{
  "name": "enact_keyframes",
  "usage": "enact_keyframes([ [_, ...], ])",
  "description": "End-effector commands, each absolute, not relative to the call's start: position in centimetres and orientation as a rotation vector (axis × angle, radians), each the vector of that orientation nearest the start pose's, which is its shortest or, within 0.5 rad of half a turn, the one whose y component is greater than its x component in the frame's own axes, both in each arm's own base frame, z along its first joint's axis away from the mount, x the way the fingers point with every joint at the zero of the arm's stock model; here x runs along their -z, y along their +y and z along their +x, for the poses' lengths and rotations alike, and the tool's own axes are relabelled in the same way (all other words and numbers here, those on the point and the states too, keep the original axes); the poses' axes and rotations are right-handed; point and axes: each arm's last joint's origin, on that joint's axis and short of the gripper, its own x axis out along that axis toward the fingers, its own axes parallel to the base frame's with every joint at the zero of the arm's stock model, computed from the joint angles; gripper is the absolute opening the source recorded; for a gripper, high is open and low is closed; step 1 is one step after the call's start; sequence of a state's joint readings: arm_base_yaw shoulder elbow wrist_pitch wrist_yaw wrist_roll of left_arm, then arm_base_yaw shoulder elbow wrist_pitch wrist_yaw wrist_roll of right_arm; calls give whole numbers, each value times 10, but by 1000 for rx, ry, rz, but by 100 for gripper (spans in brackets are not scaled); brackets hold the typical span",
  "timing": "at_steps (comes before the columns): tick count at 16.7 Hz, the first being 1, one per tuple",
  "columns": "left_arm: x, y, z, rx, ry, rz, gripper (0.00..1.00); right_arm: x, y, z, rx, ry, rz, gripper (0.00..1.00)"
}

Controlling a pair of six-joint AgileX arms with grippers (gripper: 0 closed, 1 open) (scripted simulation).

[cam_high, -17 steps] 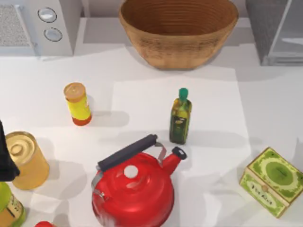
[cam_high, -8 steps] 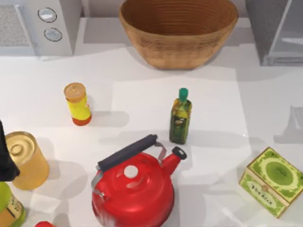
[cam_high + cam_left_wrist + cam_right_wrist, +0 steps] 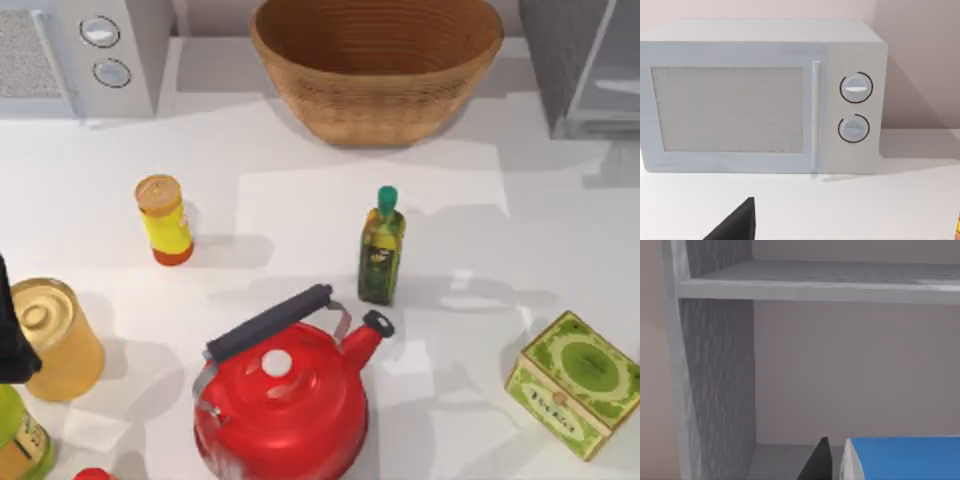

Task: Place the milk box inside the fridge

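White table, milk box before open fridge

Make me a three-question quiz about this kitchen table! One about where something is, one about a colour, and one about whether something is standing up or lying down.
1. Where is the wicker basket in the top view?
A. At the back, in the middle
B. Front left corner
C. On the kettle

2. What colour is the kettle?
A. Blue
B. Red
C. Green

3. How is the green-capped bottle?
A. Lying flat
B. Upside down
C. Standing upright

Answers:
1 A, it sits between the microwave and the fridge.
2 B, its whole body is red.
3 C, its cap points up.
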State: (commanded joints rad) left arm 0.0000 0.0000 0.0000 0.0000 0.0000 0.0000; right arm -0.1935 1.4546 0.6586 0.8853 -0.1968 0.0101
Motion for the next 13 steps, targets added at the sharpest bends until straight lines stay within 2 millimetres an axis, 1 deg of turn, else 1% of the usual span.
enact_keyframes([
  [1,-160,-1,106,0,0,0,100,-222,-58,322,-20,-65,-22,0],
  [3,-160,-1,106,0,0,0,100,-190,-72,354,-19,-36,-18,0],
  [4,-160,-1,106,0,0,0,100,-175,-78,366,-18,-26,-15,0],
  [6,-160,-1,106,0,0,0,100,-147,-89,385,-13,-12,-9,0],
  [8,-160,-1,106,0,0,0,100,-126,-97,397,-8,-3,-3,0],
  [9,-160,-1,106,0,0,0,100,-119,-100,400,-5,0,-1,0],
  [11,-160,-1,106,0,0,0,100,-111,-104,404,-2,2,2,0],
  [13,-160,-1,106,0,0,0,100,-110,-104,405,-2,2,2,0],
])
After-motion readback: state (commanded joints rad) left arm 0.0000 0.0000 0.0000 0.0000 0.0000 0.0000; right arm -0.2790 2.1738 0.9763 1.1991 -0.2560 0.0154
